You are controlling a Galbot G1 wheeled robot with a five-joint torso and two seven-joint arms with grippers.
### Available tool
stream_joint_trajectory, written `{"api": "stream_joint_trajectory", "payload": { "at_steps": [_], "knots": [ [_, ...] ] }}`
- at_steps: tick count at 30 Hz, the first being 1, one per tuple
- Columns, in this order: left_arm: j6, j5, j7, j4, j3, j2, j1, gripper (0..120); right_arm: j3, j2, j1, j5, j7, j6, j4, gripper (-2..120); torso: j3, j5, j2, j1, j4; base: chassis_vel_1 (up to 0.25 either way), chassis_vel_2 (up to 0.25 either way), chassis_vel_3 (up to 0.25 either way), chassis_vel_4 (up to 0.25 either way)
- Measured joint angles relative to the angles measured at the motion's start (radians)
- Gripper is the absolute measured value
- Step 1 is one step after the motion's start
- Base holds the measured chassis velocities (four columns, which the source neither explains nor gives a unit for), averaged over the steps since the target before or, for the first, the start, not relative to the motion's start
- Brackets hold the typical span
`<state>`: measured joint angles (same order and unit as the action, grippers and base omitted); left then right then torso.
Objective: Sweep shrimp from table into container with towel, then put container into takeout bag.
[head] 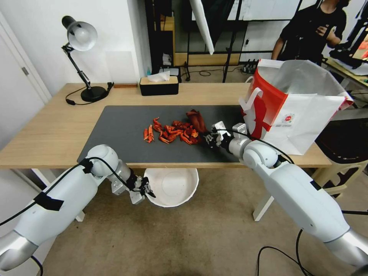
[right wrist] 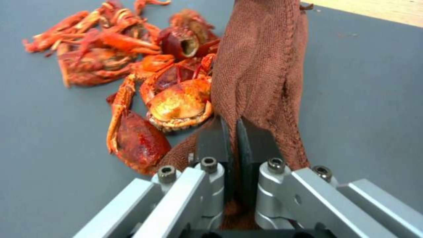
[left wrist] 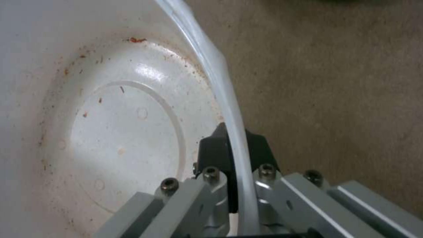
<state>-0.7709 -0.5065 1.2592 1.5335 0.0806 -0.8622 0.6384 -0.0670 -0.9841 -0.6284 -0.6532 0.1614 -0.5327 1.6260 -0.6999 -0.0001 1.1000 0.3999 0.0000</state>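
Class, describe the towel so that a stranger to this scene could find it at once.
Start at the dark grey mat on the table and find the shrimp pile. At the pile's right edge lies the towel, pinched in the right gripper. It is soft, ribbed cloth, duller and browner than the shrimp.

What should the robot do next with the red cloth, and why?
Probably drag the towel toward the table's near edge. The right gripper pinches it right beside the shrimp pile on the mat, and the left gripper holds the container by its rim below that edge, with only crumbs inside, ready to catch them.
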Motion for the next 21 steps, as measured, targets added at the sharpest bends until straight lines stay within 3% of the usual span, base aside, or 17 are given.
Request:
{"api": "stream_joint_trajectory", "payload": {
  "at_steps": [21],
  "knots": [
    [0.006, 0.025, 0.001, -0.022, 0.002, 0.006, -0.017, 0, -0.010, 0.048, -0.089, -0.003, 0.012, 0.004, 0.131, 2, 0.000, 0.0000, 0.000, 0.000, 0.0000, 0.000, 0.000, 0.000, 0.000]
  ]
}}
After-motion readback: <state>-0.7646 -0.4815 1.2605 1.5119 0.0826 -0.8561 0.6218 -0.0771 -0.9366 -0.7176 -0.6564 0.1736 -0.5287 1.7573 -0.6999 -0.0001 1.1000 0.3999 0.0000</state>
